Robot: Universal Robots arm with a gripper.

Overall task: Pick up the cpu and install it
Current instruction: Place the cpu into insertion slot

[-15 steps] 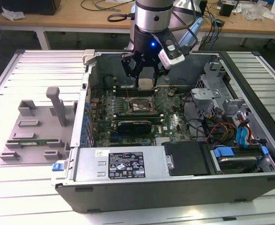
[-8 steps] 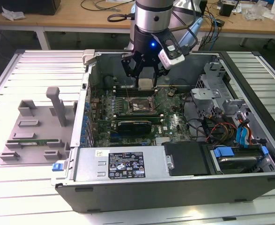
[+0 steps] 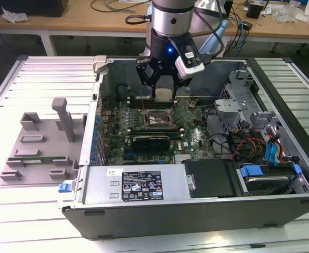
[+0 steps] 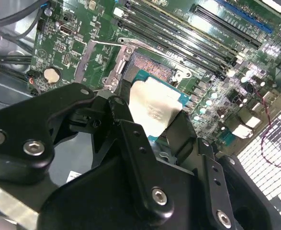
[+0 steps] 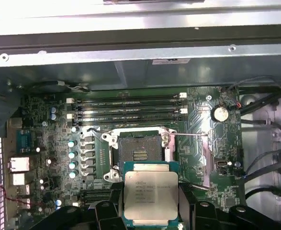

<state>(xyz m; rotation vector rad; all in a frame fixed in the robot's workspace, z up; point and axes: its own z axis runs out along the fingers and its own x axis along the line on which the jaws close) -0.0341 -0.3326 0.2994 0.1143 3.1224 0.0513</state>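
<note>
Misalignment is the risk; the end effector (image 3: 163,93) grips the cpu (image 5: 151,194) by its edges, near the open socket (image 5: 140,152), not yet seated; a tilted or offset landing could damage the socket.

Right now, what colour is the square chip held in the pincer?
The cpu has a silver-grey top with a teal-green rim, clearest in the first wrist view.
</note>
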